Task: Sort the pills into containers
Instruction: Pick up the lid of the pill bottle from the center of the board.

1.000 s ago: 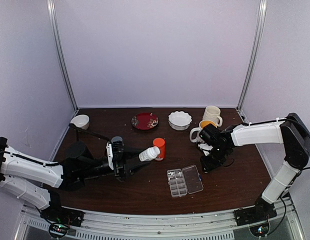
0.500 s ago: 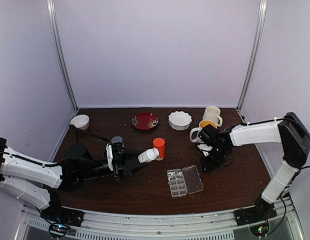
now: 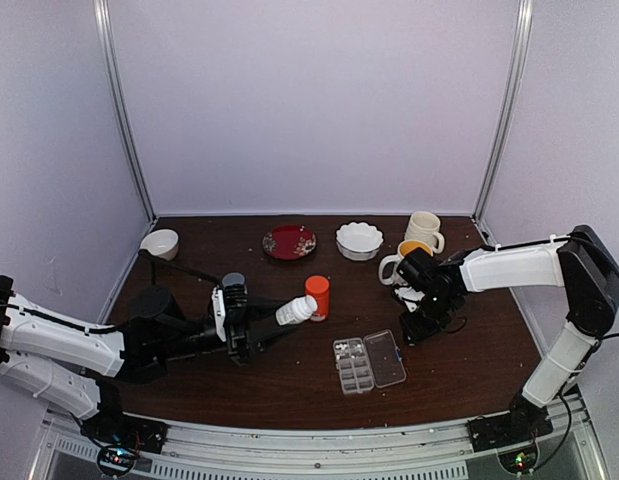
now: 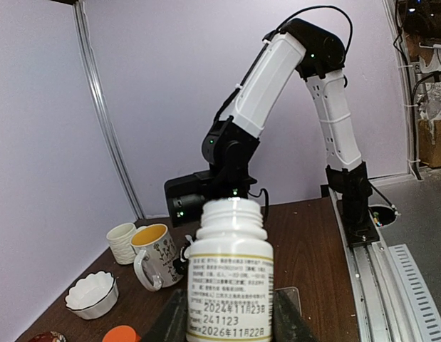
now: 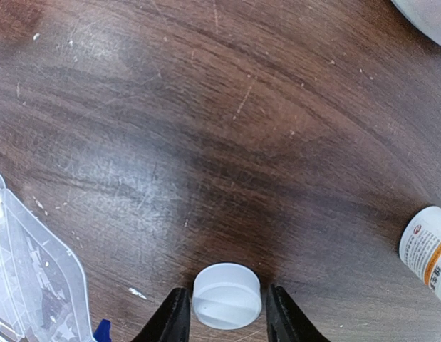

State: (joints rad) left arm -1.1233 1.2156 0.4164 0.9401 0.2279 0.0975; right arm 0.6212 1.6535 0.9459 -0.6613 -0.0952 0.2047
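One clear pill box (image 5: 31,281) near the right claw (image 5: 226,317)

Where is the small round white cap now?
The cap lies on the dark wooden table between the right tool's fingers in the right wrist view, a clear plastic pill box leftward.
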